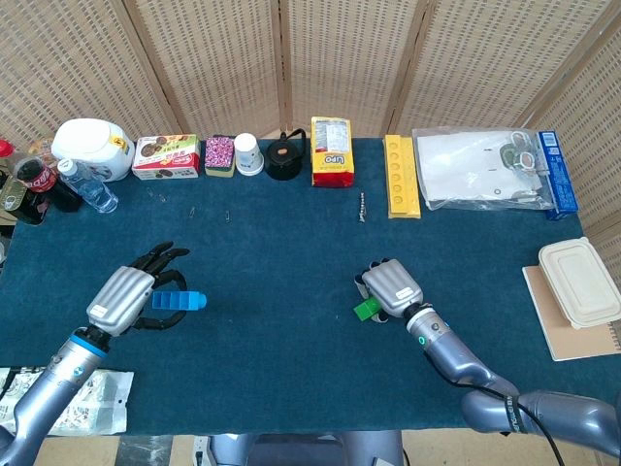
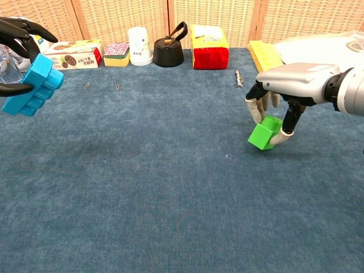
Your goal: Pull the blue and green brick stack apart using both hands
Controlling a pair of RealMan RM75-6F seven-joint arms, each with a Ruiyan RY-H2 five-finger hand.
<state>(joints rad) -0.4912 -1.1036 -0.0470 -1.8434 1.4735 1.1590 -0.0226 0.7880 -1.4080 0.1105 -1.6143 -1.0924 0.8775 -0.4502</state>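
The two bricks are apart. My left hand holds the blue brick between thumb and fingers at the left of the table, above the cloth. My right hand is palm down at the centre right and grips the green brick in its fingertips. The green brick is tilted, with a lower corner at or just above the cloth.
Along the far edge of the blue cloth stand bottles, a white jug, a snack box, a paper cup, a black kettle, a yellow-red packet and a yellow block. A small screw lies mid-table. A lidded container sits right.
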